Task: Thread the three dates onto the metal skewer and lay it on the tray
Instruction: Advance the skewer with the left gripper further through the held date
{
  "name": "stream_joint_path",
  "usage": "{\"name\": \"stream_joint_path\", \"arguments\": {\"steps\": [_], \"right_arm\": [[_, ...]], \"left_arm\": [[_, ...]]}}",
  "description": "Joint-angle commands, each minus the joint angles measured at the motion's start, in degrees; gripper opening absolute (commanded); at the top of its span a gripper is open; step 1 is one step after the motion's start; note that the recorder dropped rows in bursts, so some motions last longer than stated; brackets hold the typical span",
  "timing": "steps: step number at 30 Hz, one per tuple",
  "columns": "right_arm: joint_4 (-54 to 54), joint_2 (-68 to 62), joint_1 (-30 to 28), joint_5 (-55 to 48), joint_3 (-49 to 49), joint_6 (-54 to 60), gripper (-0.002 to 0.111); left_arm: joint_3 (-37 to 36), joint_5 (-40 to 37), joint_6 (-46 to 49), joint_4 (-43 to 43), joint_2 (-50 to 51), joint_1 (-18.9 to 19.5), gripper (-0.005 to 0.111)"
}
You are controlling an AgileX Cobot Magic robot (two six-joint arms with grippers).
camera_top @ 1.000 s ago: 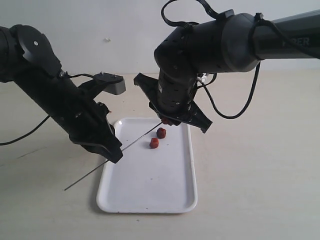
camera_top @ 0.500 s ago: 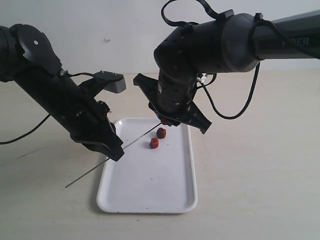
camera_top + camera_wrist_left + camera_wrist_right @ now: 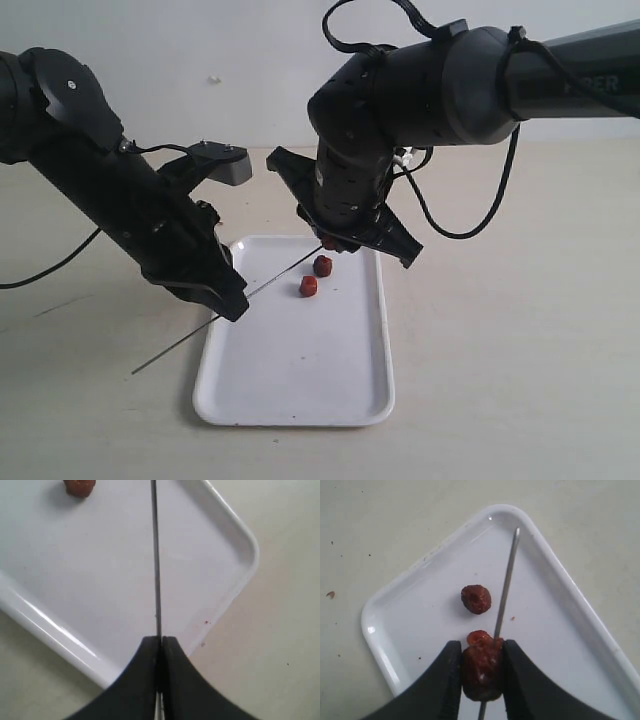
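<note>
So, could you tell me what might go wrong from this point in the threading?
1. The metal skewer meets the held date near its edge, not its middle, in the right gripper; it may slip past or tear out.
2. The left gripper pinches the thin rod far from its tip, so it could flex or pivot.

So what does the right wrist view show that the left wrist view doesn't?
Only the right wrist view: the right gripper clamped on a date, plus the far tip of the skewer. Only the left wrist view: the left gripper shut on the skewer. Both: the skewer, the white tray and a loose date lying on it.
</note>
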State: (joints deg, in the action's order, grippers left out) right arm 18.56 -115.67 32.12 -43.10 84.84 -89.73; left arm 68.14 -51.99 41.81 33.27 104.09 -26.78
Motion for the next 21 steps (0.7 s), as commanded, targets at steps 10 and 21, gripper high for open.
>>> {"name": "stream_joint_path", "arguments": {"steps": [10, 21], "right_arm": [[-0.37, -0.01, 0.22, 1.37, 0.17, 1.67, 0.028], [-0.4, -0.01, 0.22, 1.34, 0.17, 2.82, 0.028]], "left_arm": [[0.5, -0.86, 1.95, 1.75, -0.16, -0.66, 0.0], [0.5, -0.86, 2.81, 1.75, -0.16, -0.66, 0.0]]}}
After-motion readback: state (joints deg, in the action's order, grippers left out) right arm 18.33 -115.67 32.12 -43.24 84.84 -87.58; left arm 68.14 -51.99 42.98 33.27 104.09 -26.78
